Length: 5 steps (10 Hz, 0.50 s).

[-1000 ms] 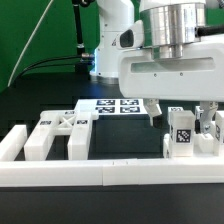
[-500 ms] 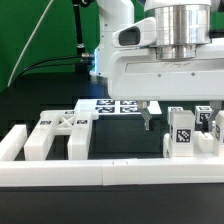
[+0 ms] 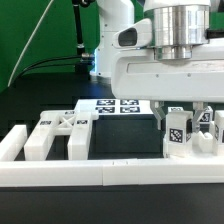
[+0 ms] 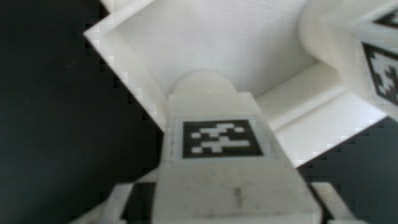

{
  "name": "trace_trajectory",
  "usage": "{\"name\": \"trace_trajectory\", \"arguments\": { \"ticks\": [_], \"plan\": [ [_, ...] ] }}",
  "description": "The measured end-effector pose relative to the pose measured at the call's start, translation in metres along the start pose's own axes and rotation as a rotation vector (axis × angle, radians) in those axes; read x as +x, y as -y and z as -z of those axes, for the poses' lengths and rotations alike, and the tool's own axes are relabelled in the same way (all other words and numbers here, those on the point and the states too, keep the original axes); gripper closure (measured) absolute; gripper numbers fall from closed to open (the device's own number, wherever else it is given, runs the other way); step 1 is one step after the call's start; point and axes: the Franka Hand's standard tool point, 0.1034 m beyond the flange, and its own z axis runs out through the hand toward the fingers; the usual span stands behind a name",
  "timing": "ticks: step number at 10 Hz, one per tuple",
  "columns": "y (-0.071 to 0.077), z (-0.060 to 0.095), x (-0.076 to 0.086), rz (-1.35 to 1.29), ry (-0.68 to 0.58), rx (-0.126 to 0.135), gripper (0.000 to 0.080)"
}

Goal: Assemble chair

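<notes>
Behind the long low border rail point(image 3: 100, 175) at the front of the dark bench point(image 3: 30, 108) lie the loose white chair parts. The rail encloses them only as a low border. Toward the exterior view's left, a barred frame point(image 3: 55, 135) with tags on its top stands near the rail's end. Further back, the marker board point(image 3: 113, 104) lies flat on the bench. Toward the exterior view's right, a small upright block point(image 3: 178, 135) with a black-and-white tag on its face stands just behind the rail. Another tagged piece point(image 3: 212, 128) sits just beside it, nearer the right edge. The arm point(image 3: 170, 68) hangs directly over the upright block. The jaws stand partly closed, with one of the fingers point(image 3: 159, 114) on each side of the block, both meeting its flanks in a grip. In the wrist view the same block point(image 4: 222, 120) fills the gap between the fingers, its tag facing the camera, with more white parts beyond it.
</notes>
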Motion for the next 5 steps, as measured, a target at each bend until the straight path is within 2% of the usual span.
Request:
{"name": "trace_trajectory", "arguments": {
  "ticks": [5],
  "plan": [
    [-0.0036, 0.0, 0.0001, -0.777, 0.054, 0.021, 0.0515]
  ]
}}
